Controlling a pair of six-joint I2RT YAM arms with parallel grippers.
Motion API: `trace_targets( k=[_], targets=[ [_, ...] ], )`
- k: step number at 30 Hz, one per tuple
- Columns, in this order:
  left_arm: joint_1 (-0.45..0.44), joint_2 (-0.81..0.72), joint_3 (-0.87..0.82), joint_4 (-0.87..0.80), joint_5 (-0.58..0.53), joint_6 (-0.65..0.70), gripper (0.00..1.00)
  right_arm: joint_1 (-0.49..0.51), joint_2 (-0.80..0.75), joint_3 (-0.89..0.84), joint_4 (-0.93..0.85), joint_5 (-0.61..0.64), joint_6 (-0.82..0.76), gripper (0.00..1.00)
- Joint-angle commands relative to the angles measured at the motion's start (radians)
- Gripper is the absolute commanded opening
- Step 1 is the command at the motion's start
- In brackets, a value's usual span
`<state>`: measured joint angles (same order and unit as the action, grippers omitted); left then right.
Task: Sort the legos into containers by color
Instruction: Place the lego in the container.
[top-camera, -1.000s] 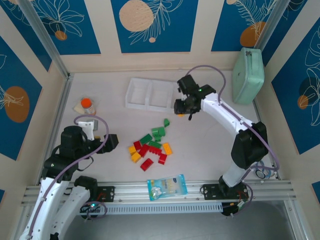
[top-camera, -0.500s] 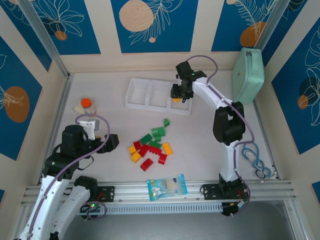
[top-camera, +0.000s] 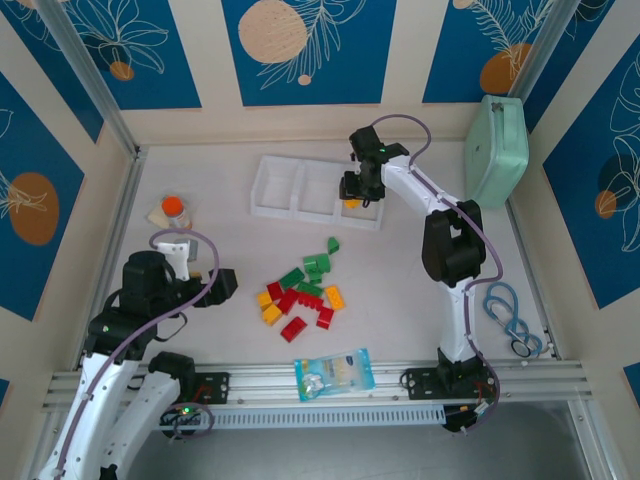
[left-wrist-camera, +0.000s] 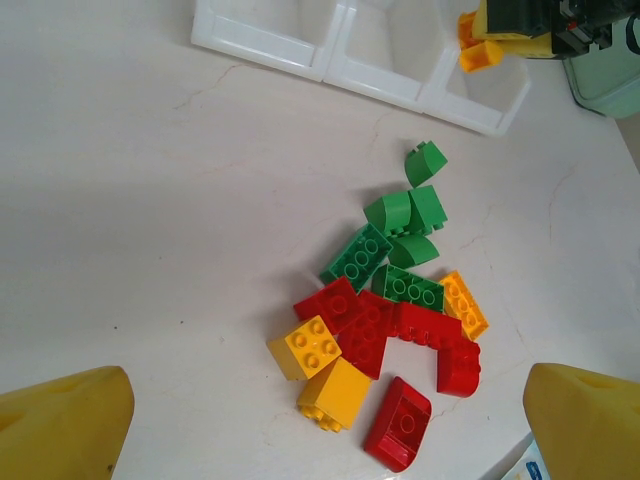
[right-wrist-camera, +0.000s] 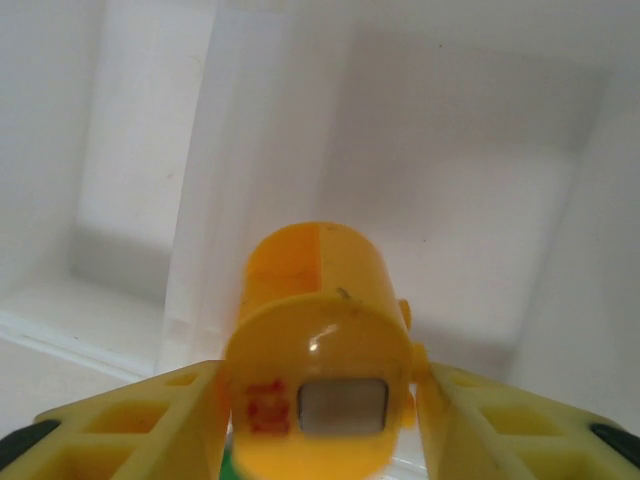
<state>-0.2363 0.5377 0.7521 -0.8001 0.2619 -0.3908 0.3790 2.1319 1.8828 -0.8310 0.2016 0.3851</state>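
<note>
**Spotter:** While your right gripper (top-camera: 353, 196) hangs over the white tray (left-wrist-camera: 260, 45) by the table's (top-camera: 200, 160) far edge, its fingers are opening to let go of a yellow brick (right-wrist-camera: 315, 330).

**Operator:** Which compartment lies under it?

**Spotter:** The right-end compartment (right-wrist-camera: 450, 200), straight below the brick, with its white floor showing past the fingers. By my reading you need no sideways shift, only to keep parting the fingers.

**Operator:** And the rest?

**Spotter:** The legos (top-camera: 300, 290), red, green and yellow, lie heaped mid-table toward the near edge, well apart from the tray. Your left gripper (top-camera: 222, 285) waits near the heap's left side, fingers spread wide and holding nothing. That arm looks the nearer one for the next pick.
</note>
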Motion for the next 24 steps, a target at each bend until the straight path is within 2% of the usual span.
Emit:
trace_targets(
  k=[1, 7, 12, 16, 24],
  targets=[
    [-0.007, -0.010, -0.006, 0.017, 0.016, 0.017, 1.00, -0.002, -0.015, -0.008, -0.027, -0.019, -0.001, 0.55],
    [-0.007, -0.015, -0.005, 0.015, 0.010, 0.014, 1.00, 0.003, -0.052, -0.043, -0.034, -0.033, 0.001, 0.60],
    [-0.006, -0.028, -0.007, 0.017, 0.007, 0.015, 1.00, 0.033, -0.151, -0.114, -0.054, -0.019, 0.004, 0.68],
    [-0.007, -0.031, -0.008, 0.018, 0.007, 0.015, 1.00, 0.083, -0.281, -0.259, -0.026, -0.042, -0.007, 0.75],
    [-0.006, -0.033, -0.009, 0.023, 0.013, 0.015, 1.00, 0.214, -0.478, -0.580, 0.017, -0.075, 0.003, 0.80]
  ],
)
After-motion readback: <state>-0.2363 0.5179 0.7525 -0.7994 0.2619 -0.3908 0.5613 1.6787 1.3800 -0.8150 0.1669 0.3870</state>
